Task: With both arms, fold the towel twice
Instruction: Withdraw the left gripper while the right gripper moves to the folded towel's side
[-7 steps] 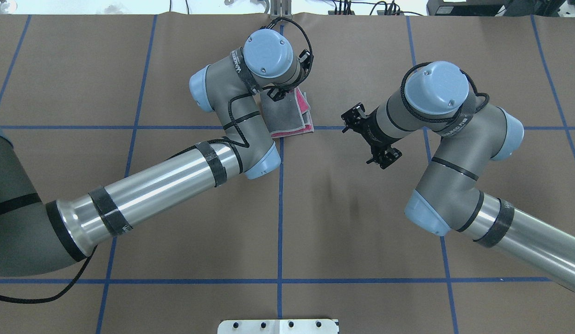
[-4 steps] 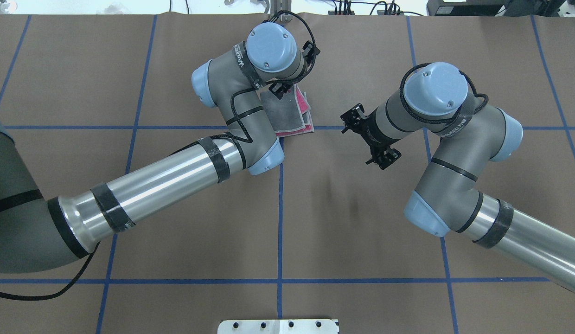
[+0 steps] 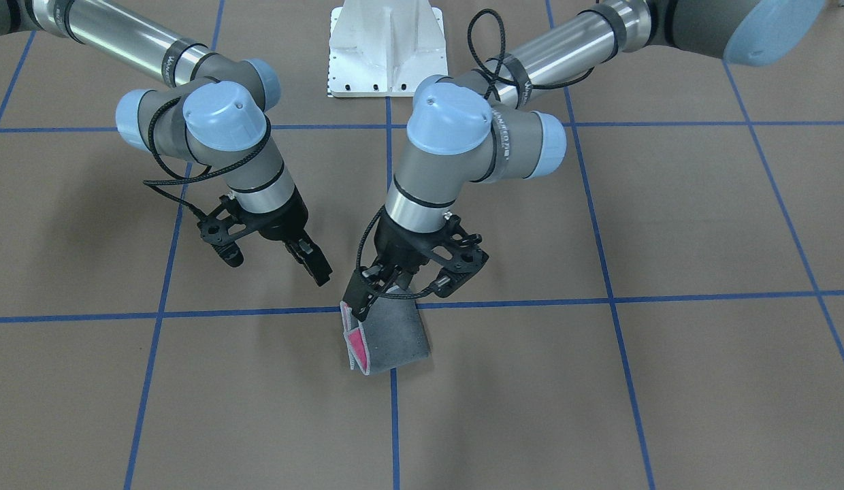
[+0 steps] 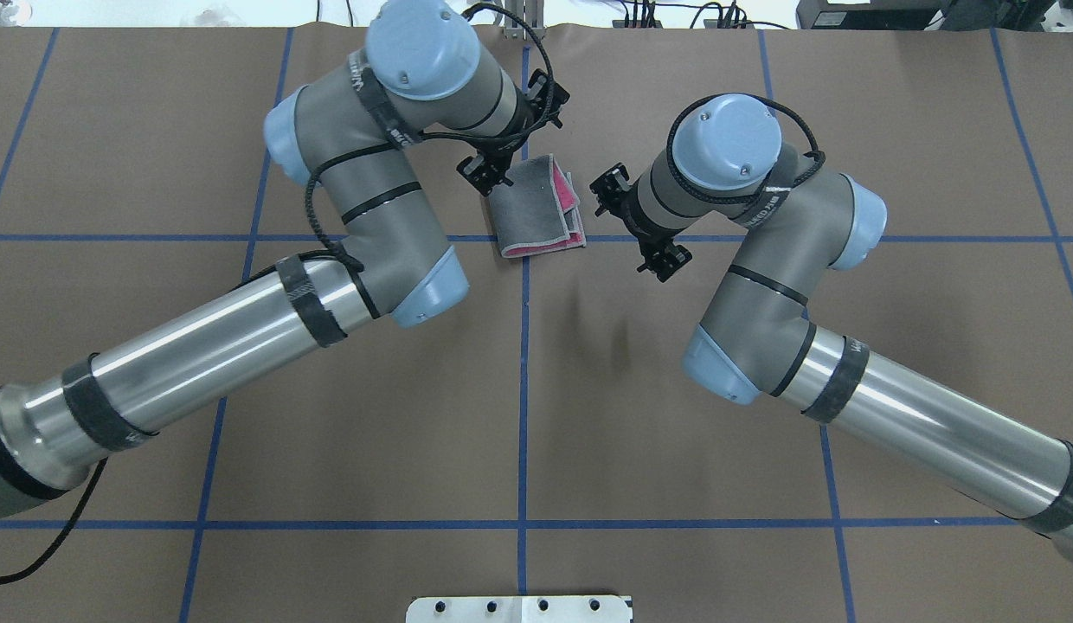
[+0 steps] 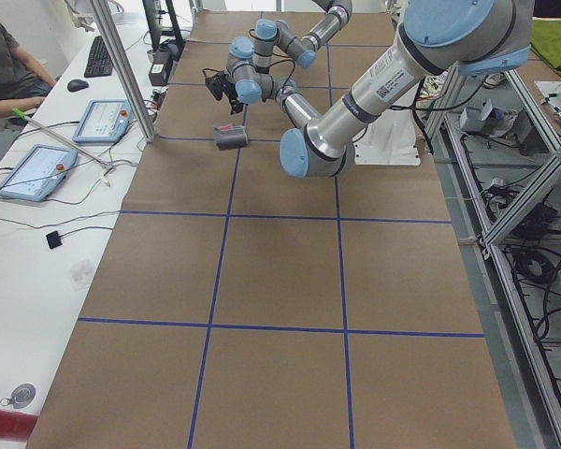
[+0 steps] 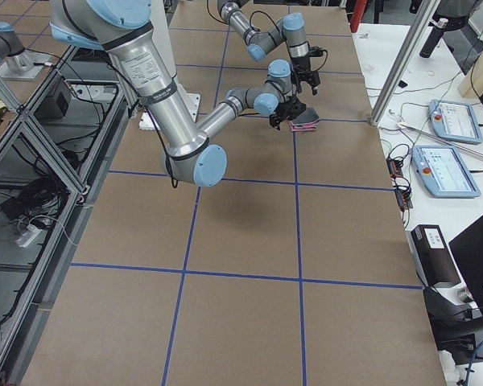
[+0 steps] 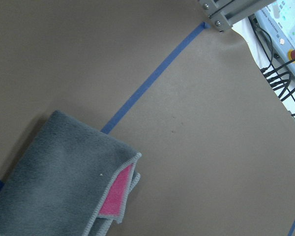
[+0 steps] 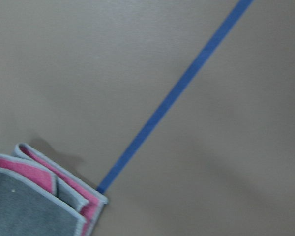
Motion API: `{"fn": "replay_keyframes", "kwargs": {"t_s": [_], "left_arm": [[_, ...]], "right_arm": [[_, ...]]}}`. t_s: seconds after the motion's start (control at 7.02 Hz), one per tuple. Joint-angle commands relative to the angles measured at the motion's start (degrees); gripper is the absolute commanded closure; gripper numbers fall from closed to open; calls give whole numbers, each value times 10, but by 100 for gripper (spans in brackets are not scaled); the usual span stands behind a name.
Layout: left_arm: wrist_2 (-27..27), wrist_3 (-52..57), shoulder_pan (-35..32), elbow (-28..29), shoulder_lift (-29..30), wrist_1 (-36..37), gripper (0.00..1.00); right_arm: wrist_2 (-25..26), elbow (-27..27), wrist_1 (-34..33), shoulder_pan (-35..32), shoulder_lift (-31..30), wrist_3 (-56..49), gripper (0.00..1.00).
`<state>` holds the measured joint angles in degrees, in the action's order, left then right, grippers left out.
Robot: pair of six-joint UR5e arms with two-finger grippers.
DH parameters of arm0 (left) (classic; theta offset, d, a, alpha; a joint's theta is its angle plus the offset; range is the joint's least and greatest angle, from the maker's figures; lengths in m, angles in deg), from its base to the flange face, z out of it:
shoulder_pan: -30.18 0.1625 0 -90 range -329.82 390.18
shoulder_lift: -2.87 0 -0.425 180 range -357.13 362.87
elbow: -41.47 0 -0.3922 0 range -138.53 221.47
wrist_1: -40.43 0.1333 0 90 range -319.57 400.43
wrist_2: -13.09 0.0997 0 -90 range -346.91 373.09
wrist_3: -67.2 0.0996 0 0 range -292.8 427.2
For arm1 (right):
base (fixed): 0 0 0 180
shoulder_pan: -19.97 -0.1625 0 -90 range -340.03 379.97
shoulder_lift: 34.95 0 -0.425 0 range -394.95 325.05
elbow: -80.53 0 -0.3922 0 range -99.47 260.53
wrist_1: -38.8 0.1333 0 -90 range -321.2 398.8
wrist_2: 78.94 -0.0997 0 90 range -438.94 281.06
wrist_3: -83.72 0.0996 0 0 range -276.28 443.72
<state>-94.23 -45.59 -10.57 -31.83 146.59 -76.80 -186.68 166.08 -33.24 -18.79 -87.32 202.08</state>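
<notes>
The towel (image 4: 535, 209) lies folded flat on the brown table, grey face up, with pink layers showing along its right edge (image 3: 357, 344). It also fills the lower left of the left wrist view (image 7: 54, 182) and a corner of the right wrist view (image 8: 24, 204). My left gripper (image 4: 491, 173) hangs just over the towel's far left corner (image 3: 364, 303), open, with nothing in it. Off the towel's right side my right gripper (image 3: 314, 267) hovers above bare table (image 4: 627, 218), open and empty.
Blue tape lines (image 4: 523, 389) cross the table in a grid. The white base pedestal (image 3: 386, 47) stands at the robot's side. Beyond the far edge are a metal post (image 5: 122, 70), tablets (image 5: 98, 120) and a seated person (image 5: 9, 56).
My left arm has swung left and drawn back off the towel, uncovering it. My right arm has moved left, closer to the towel's right edge. The towel has stayed put.
</notes>
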Motion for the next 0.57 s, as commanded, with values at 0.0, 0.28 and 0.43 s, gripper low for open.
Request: {"fn": "replay_keyframes", "kwargs": {"t_s": [0.0,0.28,0.43], "left_arm": [[-39,0,-17,-106,-93,4,0],[-40,0,-17,-113,-97,5,0],[-40,0,-17,-112,-96,5,0]], "right_arm": [[29,-101,69,1,52,71,1],[31,-138,87,9,72,86,2],[32,-135,84,28,74,74,2]]}}
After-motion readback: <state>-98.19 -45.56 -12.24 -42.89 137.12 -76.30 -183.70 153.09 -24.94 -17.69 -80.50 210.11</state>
